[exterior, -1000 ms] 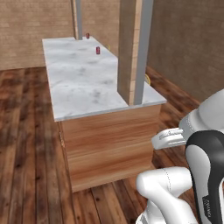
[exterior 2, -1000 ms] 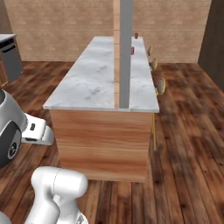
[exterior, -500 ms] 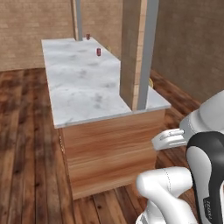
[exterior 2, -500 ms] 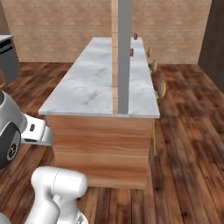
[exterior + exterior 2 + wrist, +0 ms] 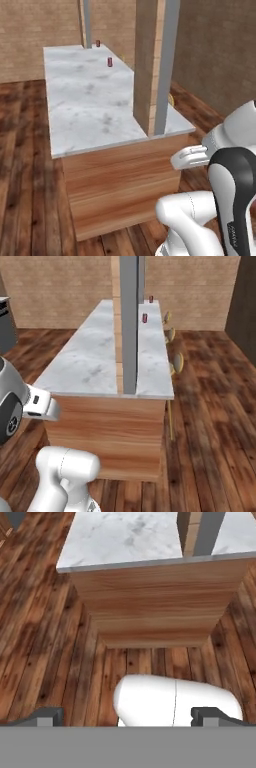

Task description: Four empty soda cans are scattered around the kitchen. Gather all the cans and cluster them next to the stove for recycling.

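Note:
Two small red soda cans stand at the far end of a long marble-topped island (image 5: 90, 105): the nearer soda can (image 5: 109, 61) sits close to the island's right edge, and the farther soda can (image 5: 98, 43) is beside a thin grey post. From the right base view the same nearer can (image 5: 145, 317) and farther can (image 5: 151, 299) appear beyond the pillar. My gripper (image 5: 129, 716) is open with nothing held, high over the wooden floor, facing the island's near wooden end. The stove is out of view.
A wood-and-grey pillar (image 5: 155, 65) rises from the island's near right corner. Round stools (image 5: 177, 362) line the island's right side. A grey appliance (image 5: 5, 326) stands at the left edge. Wooden floor runs around the island.
The whole picture has shifted: the base has driven a little closer to the island, which looks nearer and larger. The gripper stays open.

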You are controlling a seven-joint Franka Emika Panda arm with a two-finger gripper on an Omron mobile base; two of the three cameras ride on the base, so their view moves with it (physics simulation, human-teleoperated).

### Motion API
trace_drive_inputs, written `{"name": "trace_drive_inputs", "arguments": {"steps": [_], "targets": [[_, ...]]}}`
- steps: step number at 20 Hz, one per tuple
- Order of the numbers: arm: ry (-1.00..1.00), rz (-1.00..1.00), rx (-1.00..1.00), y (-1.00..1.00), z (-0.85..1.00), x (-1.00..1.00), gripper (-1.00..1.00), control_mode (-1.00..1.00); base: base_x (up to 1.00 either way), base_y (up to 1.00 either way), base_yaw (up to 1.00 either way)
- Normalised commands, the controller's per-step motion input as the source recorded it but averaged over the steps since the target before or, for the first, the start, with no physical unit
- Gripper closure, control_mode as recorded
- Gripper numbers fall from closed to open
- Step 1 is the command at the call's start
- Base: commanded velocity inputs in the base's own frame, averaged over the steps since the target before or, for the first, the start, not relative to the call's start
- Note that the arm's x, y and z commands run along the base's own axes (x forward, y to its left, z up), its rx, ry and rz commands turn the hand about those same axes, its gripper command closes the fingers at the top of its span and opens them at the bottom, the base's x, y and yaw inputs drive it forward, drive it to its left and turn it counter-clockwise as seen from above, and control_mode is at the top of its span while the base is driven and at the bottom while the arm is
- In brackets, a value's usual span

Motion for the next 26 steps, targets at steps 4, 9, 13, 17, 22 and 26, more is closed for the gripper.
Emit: {"name": "trace_drive_inputs", "arguments": {"steps": [4,9,13,17,22,26], "targets": [[0.00,0.00,0.00,0.00,0.00,0.00,-1.00,1.00,-0.21,-0.99,0.00],[0.00,0.00,0.00,0.00,0.00,0.00,-1.00,1.00,0.01,-1.00,0.00],[0.00,0.00,0.00,0.00,0.00,0.00,-1.00,1.00,0.10,-1.00,0.00],[0.00,0.00,0.00,0.00,0.00,0.00,-1.00,1.00,0.16,-1.00,0.00],[0.00,0.00,0.00,0.00,0.00,0.00,-1.00,1.00,0.33,-0.89,0.01],[0.00,0.00,0.00,0.00,0.00,0.00,-1.00,1.00,0.55,-0.76,0.00]]}}
